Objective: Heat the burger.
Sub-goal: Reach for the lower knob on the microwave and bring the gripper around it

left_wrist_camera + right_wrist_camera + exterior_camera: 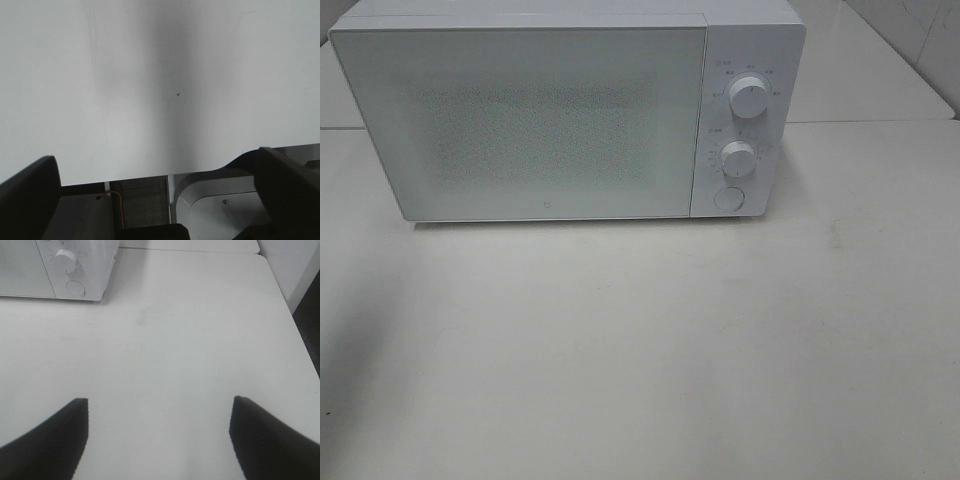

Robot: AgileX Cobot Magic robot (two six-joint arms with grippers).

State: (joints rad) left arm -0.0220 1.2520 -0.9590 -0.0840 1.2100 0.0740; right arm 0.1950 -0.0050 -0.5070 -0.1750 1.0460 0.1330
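Note:
The burger is not visible in any view. A white microwave (570, 110) stands at the back of the table with its door shut; the frosted door hides the inside. Two dials (750, 97) and a round button (728, 197) sit on its right panel. Neither gripper shows in the exterior high view. My left gripper (160, 175) is open over the bare table near its edge, with nothing between its dark fingers (30, 185). My right gripper (159, 412) is open over the white table, empty, facing the microwave's control panel (75, 270).
The white table (650, 350) stretches in front of the microwave. Its right edge (300, 340) drops to a dark floor in the right wrist view. A tiled wall (920, 40) stands at the back right. Below the table edge sit a grey frame part (220, 210) and an orange wire (117, 200).

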